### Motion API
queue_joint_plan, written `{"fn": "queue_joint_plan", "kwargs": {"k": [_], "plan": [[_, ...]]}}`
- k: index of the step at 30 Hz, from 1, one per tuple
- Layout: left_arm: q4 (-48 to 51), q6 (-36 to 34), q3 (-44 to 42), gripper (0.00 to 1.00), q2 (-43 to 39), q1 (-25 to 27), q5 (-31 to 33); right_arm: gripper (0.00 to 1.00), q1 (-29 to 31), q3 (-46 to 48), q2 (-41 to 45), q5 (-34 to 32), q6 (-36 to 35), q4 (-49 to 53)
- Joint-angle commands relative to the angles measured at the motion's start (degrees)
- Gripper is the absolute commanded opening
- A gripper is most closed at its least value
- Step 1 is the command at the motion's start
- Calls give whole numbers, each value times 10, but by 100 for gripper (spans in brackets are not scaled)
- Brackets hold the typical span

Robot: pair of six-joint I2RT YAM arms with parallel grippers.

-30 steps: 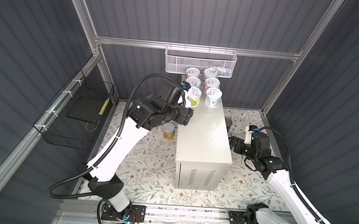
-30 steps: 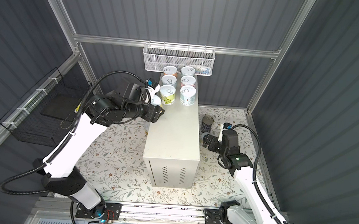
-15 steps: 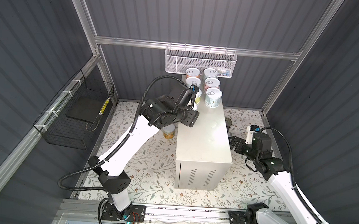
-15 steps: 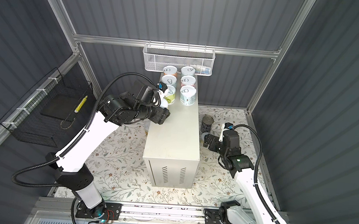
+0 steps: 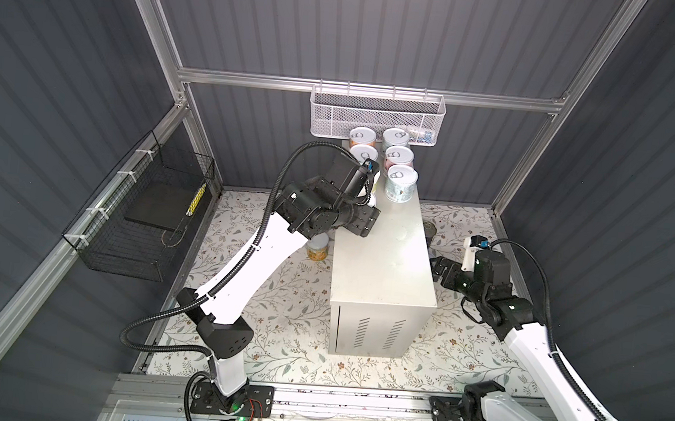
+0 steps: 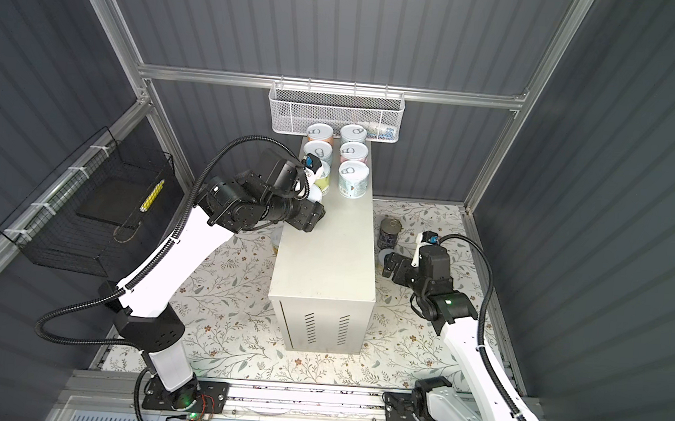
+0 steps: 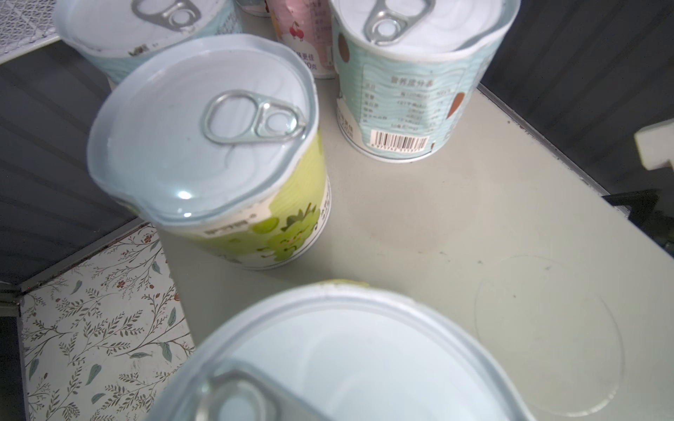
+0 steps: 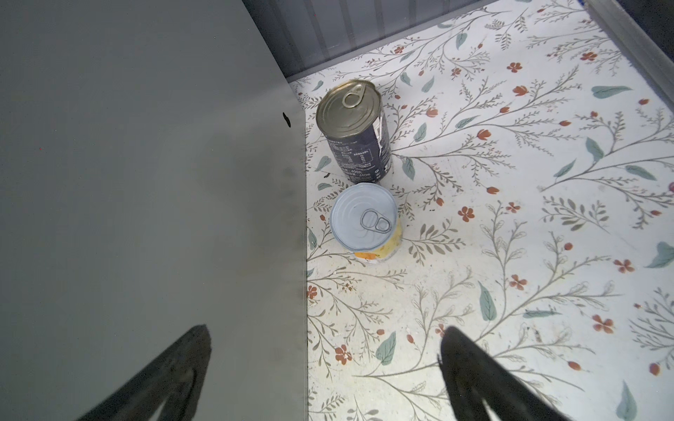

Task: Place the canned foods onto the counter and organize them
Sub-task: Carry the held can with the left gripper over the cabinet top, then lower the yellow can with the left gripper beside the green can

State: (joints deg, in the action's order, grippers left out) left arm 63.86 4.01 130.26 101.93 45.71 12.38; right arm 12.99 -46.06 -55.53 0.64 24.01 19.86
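The counter [image 5: 381, 265] [image 6: 327, 260] is a tall beige box. Several cans stand in two rows at its far end, among them an orange one [image 5: 362, 136], a pink one [image 5: 399, 155] and a blue one [image 5: 402, 174] [image 7: 401, 109]. My left gripper [image 5: 369, 206] is shut on a can [image 7: 346, 357] [image 6: 314, 195], just in front of the green-labelled can [image 7: 204, 138] [image 6: 323, 177]. My right gripper [image 8: 324, 339] [image 6: 389, 266] is open and low beside the counter's right wall [image 8: 146, 182]. Ahead of it on the floor stand a yellow-labelled can [image 8: 366, 224] and a taller dark-blue can [image 8: 352, 131] [image 6: 390, 230].
Another can [image 5: 318, 249] stands on the floral mat [image 5: 278, 298] left of the counter, under my left arm. A white mesh basket [image 5: 377, 115] hangs on the back wall just behind the cans. A black wire basket [image 5: 139, 219] hangs on the left wall.
My left arm has swung in over the counter's left edge, bringing its can closer to the rows of cans. The right arm has barely moved.
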Motion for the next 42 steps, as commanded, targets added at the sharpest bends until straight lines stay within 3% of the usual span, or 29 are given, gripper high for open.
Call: {"fn": "queue_joint_plan", "kwargs": {"k": [1,6,8,12,14,15,22,30,42], "plan": [[-13,-9,25,22,4,4,-9,99,-2,7,5,-6,-4,-2],[-12,-10,25,39,5,4,-10,99,-2,8,4,-6,-3,-4],[-17,-11,23,64,4,4,-14,99,-2,9,4,-6,-3,-5],[-32,-12,7,79,-4,4,-21,99,-2,8,6,-5,-3,-3],[-36,-14,1,96,-7,4,-22,99,-2,8,9,-5,-2,-3],[-38,-15,-2,99,-8,4,-23,99,-2,8,9,-6,-2,-3],[-54,-18,-28,100,-31,4,-25,99,-2,8,13,-6,-2,0],[-118,-21,-87,99,-73,4,-72,99,-2,3,16,-2,-2,2],[-130,-17,-111,100,-82,4,-50,99,-2,-5,23,-6,-8,13]]}}
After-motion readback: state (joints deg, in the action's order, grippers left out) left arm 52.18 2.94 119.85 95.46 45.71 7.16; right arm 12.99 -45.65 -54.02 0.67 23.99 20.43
